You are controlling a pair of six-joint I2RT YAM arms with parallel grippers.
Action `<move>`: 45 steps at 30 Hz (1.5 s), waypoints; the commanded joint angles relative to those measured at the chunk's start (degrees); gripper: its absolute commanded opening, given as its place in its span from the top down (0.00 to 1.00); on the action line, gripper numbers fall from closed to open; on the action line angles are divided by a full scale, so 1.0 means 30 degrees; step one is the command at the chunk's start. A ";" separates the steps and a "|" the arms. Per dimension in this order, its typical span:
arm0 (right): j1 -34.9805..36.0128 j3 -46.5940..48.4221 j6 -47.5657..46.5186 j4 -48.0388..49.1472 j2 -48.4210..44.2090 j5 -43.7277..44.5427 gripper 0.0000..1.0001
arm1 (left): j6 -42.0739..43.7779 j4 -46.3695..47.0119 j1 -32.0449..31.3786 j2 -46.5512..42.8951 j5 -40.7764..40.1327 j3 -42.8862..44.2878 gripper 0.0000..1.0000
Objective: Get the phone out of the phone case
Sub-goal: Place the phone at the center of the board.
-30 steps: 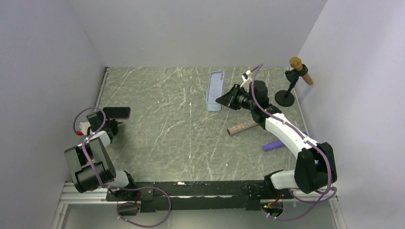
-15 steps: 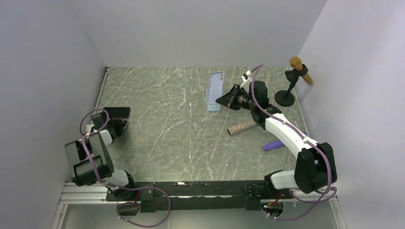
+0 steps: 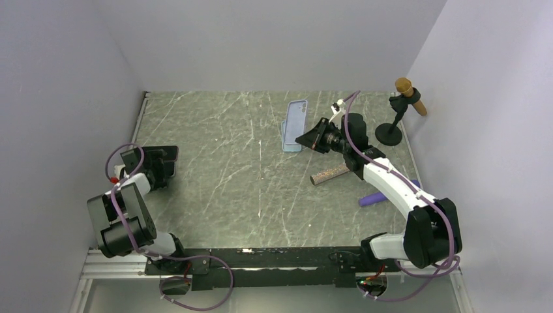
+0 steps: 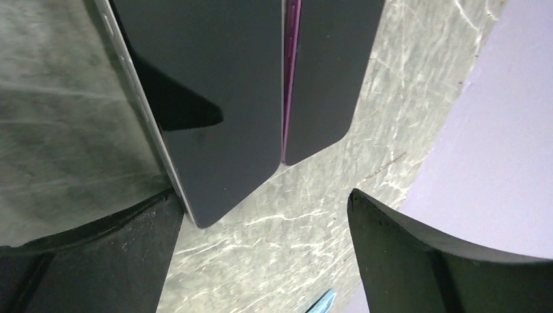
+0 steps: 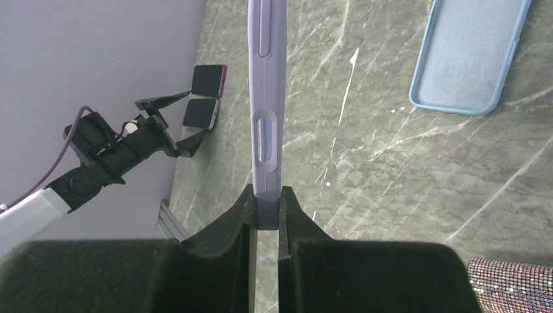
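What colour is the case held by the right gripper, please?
Lilac; the case shows best in the right wrist view.

Two phones (image 4: 215,98), one lavender phone case (image 5: 266,98), one blue phone case (image 5: 466,55), one microphone (image 3: 409,91), one glittery bar (image 3: 331,173) and one purple object (image 3: 373,198) are counted.

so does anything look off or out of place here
Nothing spilled or broken. The one odd sight: the lavender case is held on edge, pinched in the right fingers, not lying flat like the empty blue case. Two bare phones lie side by side at the table's left edge, by the open left fingers.
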 commanded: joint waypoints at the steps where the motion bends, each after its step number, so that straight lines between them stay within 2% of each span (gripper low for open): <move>1: -0.0065 0.0333 -0.0126 0.0137 -0.0502 0.0271 1.00 | 0.0409 -0.4265 0.0119 -0.0532 -0.1101 0.0676 0.00; 3: -0.0050 0.0511 -0.0122 0.0112 -0.0375 0.0266 1.00 | 0.0394 -0.4815 0.0220 -0.0652 -0.1020 0.0861 0.01; 10: -0.0081 0.1232 -0.0654 -0.0604 0.0181 0.0536 1.00 | 0.1198 -0.9972 0.0275 -0.0003 -0.1504 0.3977 0.00; 16: -0.1044 0.2194 -0.2367 -0.3362 0.0913 0.1582 1.00 | 0.4491 -0.8769 -0.1062 -0.1847 -0.2671 0.5232 0.01; 20: -0.2008 0.3173 -0.4370 -0.5213 0.1815 0.1429 1.00 | 0.8301 -0.6227 -0.3766 -0.1323 0.0262 0.6950 0.01; 23: -0.2736 0.4707 -0.5965 -0.7160 0.3194 0.0726 1.00 | 1.0411 -0.5543 -0.5905 -0.0362 0.2714 0.8688 0.01; 29: -0.3491 0.8154 -0.7997 -1.0262 0.7245 -0.1017 1.00 | 1.1640 -0.3068 -0.9169 -0.0049 0.6934 0.9304 0.00; 34: -0.3497 0.9983 -0.8551 -1.1340 0.9520 -0.0297 1.00 | 1.2038 -0.2607 -1.0354 0.0425 0.9569 0.9691 0.02; 40: -0.3524 1.1046 -0.8179 -1.1362 1.1610 -0.0320 1.00 | 1.2280 -0.2772 -1.1220 0.0263 1.0242 0.9787 0.03; 45: -0.3681 1.0846 -0.7980 -1.0763 1.2074 -0.0100 1.00 | 1.2650 -0.3504 -1.1499 0.0233 1.0293 1.0199 0.04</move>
